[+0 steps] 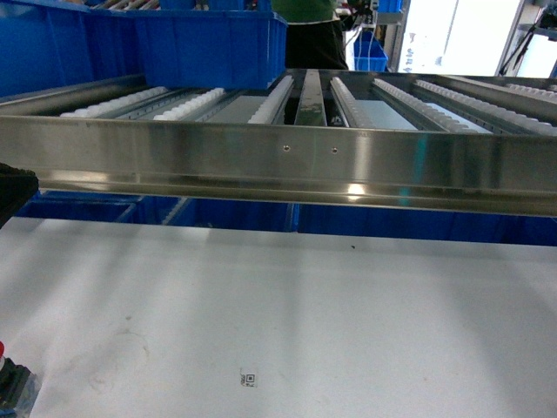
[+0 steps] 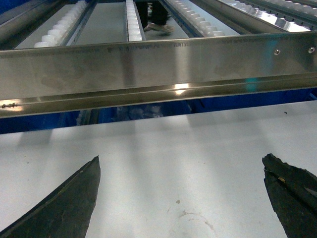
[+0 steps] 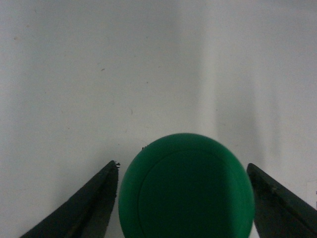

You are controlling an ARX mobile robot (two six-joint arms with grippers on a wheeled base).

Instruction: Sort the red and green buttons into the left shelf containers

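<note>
One green button, cap toward the lens, sits between the spread fingers of the right gripper; contact cannot be judged. One red-capped button lies at the white worktop's near left corner. One blue tub stands on the roller rack. Left gripper: fingers apart, nothing between.

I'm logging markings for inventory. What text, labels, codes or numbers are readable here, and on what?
No words or numbers are readable.
Small square QR-like code printed on the white table, at: too small to decode.
Faint stamped line along the steel rail in the left wrist view: too blurred to read.
Green button cap: no marking.
Blue tub: no label visible.
</note>
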